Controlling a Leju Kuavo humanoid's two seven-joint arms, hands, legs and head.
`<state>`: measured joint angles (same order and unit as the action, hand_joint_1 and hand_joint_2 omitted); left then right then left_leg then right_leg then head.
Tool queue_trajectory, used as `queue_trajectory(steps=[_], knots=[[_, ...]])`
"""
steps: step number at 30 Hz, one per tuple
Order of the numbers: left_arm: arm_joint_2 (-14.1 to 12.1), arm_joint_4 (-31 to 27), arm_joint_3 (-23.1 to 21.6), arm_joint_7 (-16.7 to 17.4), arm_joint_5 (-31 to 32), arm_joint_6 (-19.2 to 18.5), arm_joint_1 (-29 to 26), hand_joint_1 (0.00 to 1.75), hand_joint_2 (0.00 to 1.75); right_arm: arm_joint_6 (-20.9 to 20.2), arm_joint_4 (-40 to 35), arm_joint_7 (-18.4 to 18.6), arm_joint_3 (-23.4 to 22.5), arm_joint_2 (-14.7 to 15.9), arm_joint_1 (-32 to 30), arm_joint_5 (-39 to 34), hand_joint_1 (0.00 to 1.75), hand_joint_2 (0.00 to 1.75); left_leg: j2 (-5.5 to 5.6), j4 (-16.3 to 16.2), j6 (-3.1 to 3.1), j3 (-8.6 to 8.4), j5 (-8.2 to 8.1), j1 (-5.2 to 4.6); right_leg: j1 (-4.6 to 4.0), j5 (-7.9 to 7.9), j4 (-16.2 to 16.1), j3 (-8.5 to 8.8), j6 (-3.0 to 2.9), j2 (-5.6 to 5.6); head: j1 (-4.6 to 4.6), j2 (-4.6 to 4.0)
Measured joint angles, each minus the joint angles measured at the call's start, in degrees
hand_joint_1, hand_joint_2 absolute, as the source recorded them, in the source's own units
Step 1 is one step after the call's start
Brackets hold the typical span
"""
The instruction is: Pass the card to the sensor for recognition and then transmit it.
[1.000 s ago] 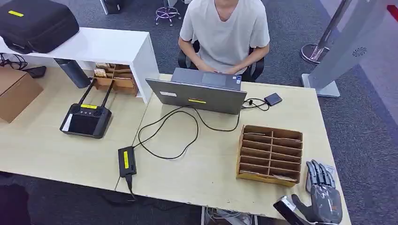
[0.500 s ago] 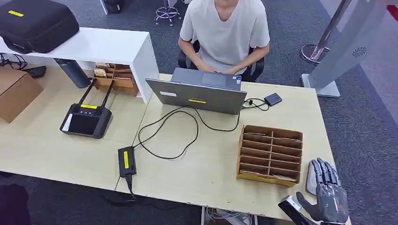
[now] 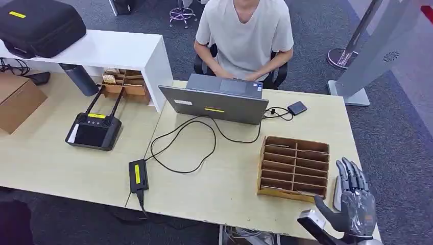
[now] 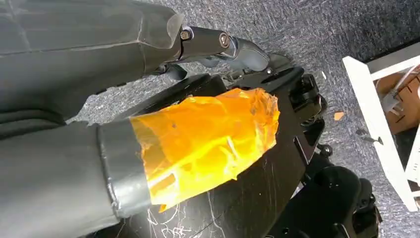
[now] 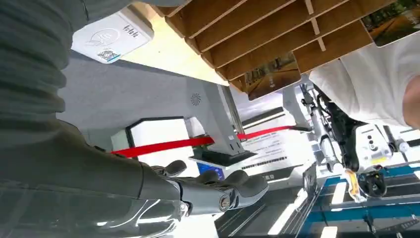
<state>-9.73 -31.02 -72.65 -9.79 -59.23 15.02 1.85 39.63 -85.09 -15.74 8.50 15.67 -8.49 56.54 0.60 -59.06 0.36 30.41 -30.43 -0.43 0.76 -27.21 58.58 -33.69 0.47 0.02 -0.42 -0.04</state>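
Nothing of the task looks done yet, as far as I can judge from where I stand. The right hand (image 3: 353, 204) hovers at the table's (image 3: 224, 189) near right corner, just beside the wooden rack (image 3: 293, 168), its fingers (image 3: 350, 176) straight, slightly apart and holding nothing. A card (image 3: 308, 193) lies in the rack's nearest slot, not picked up — the right wrist view also shows printed cards (image 5: 272, 74) tucked into the slots. Beneath that hand, at the table's edge, sits a pale flat device (image 3: 337, 193); in the right wrist view it (image 5: 111, 37) carries a tap symbol, so I take it for the sensor, though I cannot be sure. The left hand (image 4: 198, 42) hangs low over the carpet, away from the table, and whether its fingers are spread or curled I cannot tell. Across the table a person (image 3: 245, 35) works at a laptop (image 3: 214, 102) — likely the one to receive the card. So all steps remain: taking the card, presenting it to the sensor, handing it on.
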Motion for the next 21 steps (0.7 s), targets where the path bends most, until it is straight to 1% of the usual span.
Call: queue_trajectory(steps=[9,15,21], knots=[[0.0,0.0,0.0,0.0,0.2,0.0,0.0,0.0,0.0,0.0,-0.4,0.4,1.2,0.1,0.1,0.0,0.0,1.75,0.0,0.0,0.0,0.0,0.0,0.0,0.0,0.0,0.0,-0.01,0.0,0.0,0.0,0.0],[0.0,0.0,0.0,0.1,0.5,-0.4,0.1,0.0,0.0,0.0,0.7,1.1,5.0,1.7,0.2,0.7,0.0,1.75,0.0,0.0,0.0,0.0,0.0,0.01,0.0,0.0,0.0,-0.01,0.0,0.0,0.0,0.0],[0.0,0.0,0.1,0.1,0.6,-0.7,0.1,0.0,0.0,0.0,1.1,1.4,7.4,2.7,0.5,0.6,0.0,1.75,0.0,0.0,0.0,0.0,0.0,0.0,0.0,0.0,0.0,-0.01,0.0,0.0,0.0,0.0]])
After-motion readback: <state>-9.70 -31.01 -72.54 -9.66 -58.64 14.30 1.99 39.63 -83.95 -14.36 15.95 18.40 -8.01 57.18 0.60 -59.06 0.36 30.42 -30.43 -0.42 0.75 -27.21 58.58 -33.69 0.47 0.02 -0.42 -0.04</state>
